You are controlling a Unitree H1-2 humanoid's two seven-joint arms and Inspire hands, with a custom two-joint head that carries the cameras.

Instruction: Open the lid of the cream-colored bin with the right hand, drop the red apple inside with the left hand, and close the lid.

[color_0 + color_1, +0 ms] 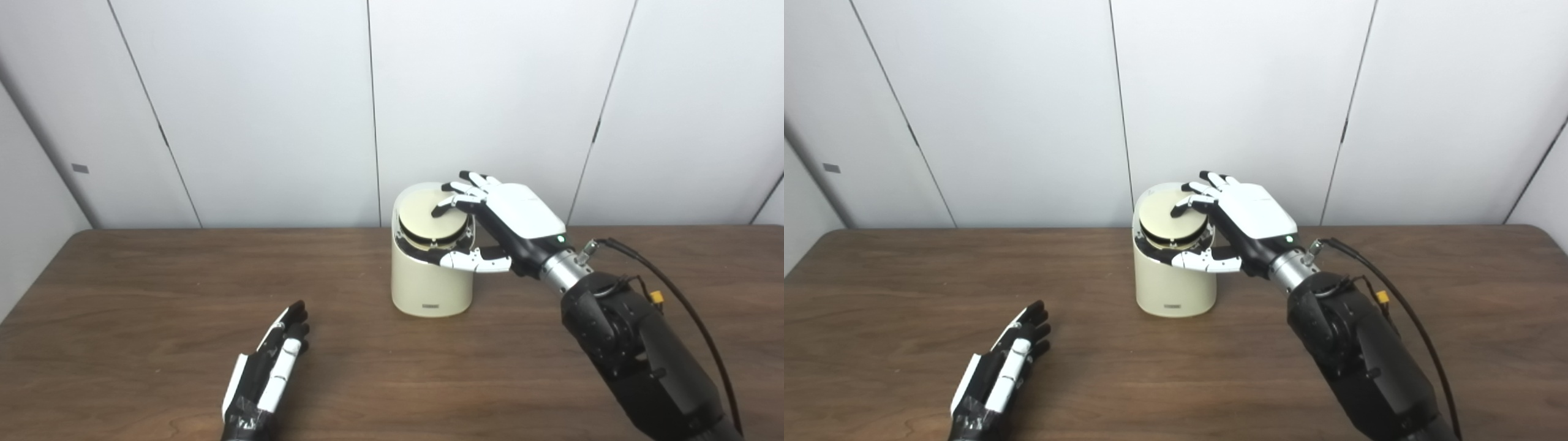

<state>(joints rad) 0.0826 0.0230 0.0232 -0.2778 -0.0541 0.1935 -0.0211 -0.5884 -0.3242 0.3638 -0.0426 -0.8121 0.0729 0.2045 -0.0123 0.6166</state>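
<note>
Right hand (1240, 223) fingers (1191, 203) rest on the bin (1170, 282) lid (1167, 223).

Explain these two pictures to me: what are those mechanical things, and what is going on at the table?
Both pictures come from two cameras side by side in a humanoid robot's head, so they show one scene. The arms entering from below are its own. The right robot hand rests on the round lid of a cream bin, fingers on top and thumb at the front rim. The left robot hand is held open above the wooden table, holding nothing. No apple is visible.
</note>
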